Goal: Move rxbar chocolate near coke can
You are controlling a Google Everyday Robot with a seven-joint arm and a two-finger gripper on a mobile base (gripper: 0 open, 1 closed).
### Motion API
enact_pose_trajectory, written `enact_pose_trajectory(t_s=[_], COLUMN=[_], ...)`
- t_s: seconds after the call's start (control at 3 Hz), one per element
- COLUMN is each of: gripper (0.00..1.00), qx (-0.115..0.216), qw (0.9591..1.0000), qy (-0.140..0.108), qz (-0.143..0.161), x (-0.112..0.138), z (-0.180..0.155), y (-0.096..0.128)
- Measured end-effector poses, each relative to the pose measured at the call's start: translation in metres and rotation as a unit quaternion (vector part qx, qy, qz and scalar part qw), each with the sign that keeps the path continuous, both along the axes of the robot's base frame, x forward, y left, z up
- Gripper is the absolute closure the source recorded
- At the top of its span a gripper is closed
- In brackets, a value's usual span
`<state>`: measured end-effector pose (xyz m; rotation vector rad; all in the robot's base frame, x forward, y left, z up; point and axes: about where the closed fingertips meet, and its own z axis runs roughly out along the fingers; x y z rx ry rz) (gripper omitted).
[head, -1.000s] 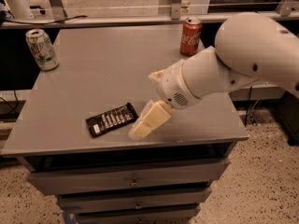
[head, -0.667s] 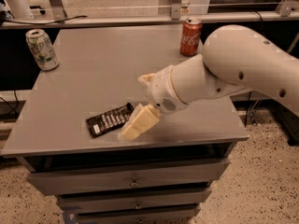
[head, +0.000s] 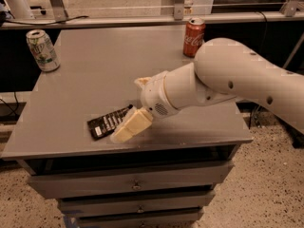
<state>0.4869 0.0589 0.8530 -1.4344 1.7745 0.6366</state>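
Observation:
The rxbar chocolate, a flat black bar with white lettering, lies near the front left of the grey table. The coke can, red with a silver top, stands upright at the table's back right, far from the bar. My gripper is at the bar's right end, low over the table. Its cream fingers are spread open. The near finger sits just in front of the bar's end and the far finger shows behind the wrist. The bar lies flat and is not held.
A white and green can stands at the table's back left corner. My bulky white arm reaches in from the right over the table's right half. Drawers lie below the front edge. A rail runs behind the table.
My arm has swung left and lower toward the bar. The gripper now straddles the bar's right end. The bar and both cans have not moved.

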Motion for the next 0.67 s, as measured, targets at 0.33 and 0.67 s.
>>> enact_pose_trajectory(t_s=[0.33,0.67], gripper=[0.18,0.41], qx=[0.003,0.009], qw=[0.9998,0.9992], qy=[0.005,0.014], qz=[-0.019,-0.037], x=[0.0073,0.0096], z=[-0.0067,-0.0160], y=[-0.0036,-0.0090])
